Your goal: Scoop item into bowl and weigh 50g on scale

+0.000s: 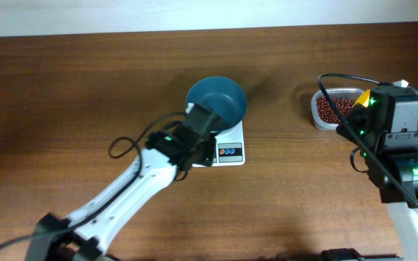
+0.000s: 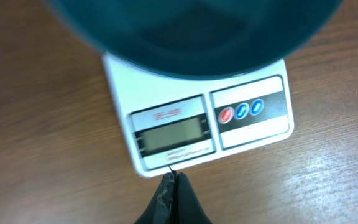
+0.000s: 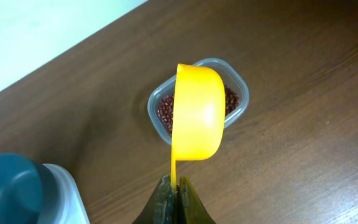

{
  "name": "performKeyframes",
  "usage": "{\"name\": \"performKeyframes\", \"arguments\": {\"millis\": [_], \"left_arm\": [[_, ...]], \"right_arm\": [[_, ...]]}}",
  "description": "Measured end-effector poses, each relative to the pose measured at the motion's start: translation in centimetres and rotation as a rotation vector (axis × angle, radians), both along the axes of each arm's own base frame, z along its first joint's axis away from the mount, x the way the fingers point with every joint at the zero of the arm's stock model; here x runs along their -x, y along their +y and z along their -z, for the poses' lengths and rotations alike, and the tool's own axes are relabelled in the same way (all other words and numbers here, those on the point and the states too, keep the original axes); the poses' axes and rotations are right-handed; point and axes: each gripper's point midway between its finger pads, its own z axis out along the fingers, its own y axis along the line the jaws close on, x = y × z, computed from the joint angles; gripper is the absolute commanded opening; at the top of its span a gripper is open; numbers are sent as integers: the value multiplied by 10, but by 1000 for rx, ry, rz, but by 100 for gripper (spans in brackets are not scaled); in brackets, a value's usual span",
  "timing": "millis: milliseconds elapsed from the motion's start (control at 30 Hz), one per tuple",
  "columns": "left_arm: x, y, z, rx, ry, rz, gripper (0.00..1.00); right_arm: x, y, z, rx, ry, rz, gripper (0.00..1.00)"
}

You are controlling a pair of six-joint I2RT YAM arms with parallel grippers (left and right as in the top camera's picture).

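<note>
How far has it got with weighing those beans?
Done: the round teal bowl sits on the white square scale. In hand: the right tool grips a yellow plastic scoop near the clear tub of dark red beans. To do: the bowl looks empty, so scooping and weighing remain.

Teal bowl (image 1: 219,98) on scale (image 1: 232,138); beans (image 1: 332,109) well apart.

One teal bowl (image 1: 216,101). One white scale (image 1: 234,134) with three buttons (image 2: 242,111): one red, two blue. One clear tub (image 1: 314,109) holding many beans (image 1: 331,109). One yellow scoop (image 3: 197,112). Two robot arms: left arm (image 1: 133,185), right arm (image 1: 405,174).
</note>
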Motion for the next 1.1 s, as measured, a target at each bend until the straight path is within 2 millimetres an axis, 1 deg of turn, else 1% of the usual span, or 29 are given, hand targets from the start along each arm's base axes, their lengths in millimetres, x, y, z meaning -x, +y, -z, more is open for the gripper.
{"name": "performKeyframes", "arguments": {"millis": [67,133,200,267,400,567,600,633,800,933,1100], "left_arm": [[2,-12,13,-10,16,29,0],[4,-22,20,-10,16,52,0],[0,-34,19,12,-13,70,0],[1,-41,17,23,-27,83,0],[0,-40,23,6,-24,81,0],[-2,-35,45,-53,0,68,0],[-2,-34,53,-69,10,66,0],[-3,-34,55,-73,10,64,0],[-5,-33,63,-89,16,61,0],[-12,-39,71,-77,-2,60,0],[-21,-47,67,-44,-43,58,0]], "right_arm": [[0,0,-1,0,-3,-1,4],[-1,0,-1,1,-3,-4,4],[-1,0,-1,14,-2,-16,4],[-1,0,-2,28,2,-30,4],[-2,0,-2,45,4,-46,4],[-8,1,-8,69,-22,-69,4],[-9,1,-9,71,-27,-70,4],[-10,1,-11,73,-34,-71,4],[-14,1,-15,75,-60,-72,4],[-15,1,-16,77,-64,-74,4],[-16,1,-17,80,-67,-77,4]]}}
